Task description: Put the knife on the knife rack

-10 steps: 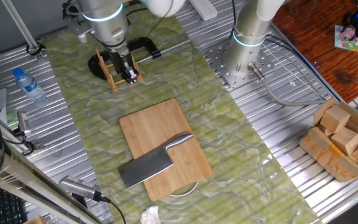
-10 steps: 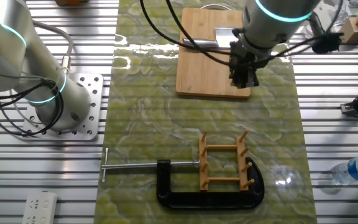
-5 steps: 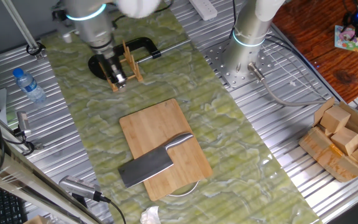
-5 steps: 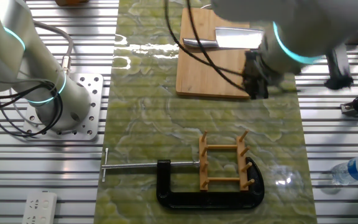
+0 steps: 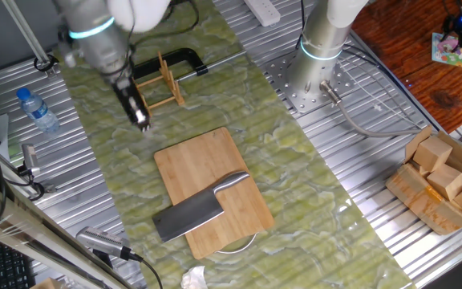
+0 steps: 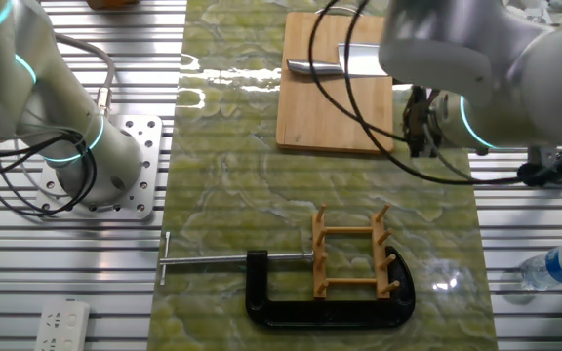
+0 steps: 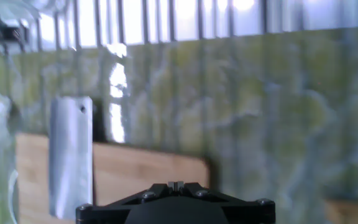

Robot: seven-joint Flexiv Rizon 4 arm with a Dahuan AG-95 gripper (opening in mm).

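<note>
The knife (image 5: 195, 210), a steel cleaver with a grey blade and a shiny curved handle, lies flat on the bamboo cutting board (image 5: 199, 164). It also shows in the other fixed view (image 6: 344, 60) and, blurred, in the hand view (image 7: 71, 154). The knife rack (image 5: 167, 84), light wood slats on dowels, stands at the far end of the mat; in the other fixed view the rack (image 6: 351, 255) is held in a black clamp. My gripper (image 5: 140, 120) hangs above the mat between rack and board, fingers together and empty. It also shows in the other fixed view (image 6: 419, 141).
A black clamp (image 6: 291, 302) grips the rack's base. A water bottle (image 5: 37, 110) lies left of the mat. A second arm's base (image 5: 315, 68) stands at the back right. A cardboard box of wood blocks (image 5: 443, 181) sits at the right.
My gripper has moved away from the rack, toward the cutting board and to the mat's side. The knife and the rack have not moved.
</note>
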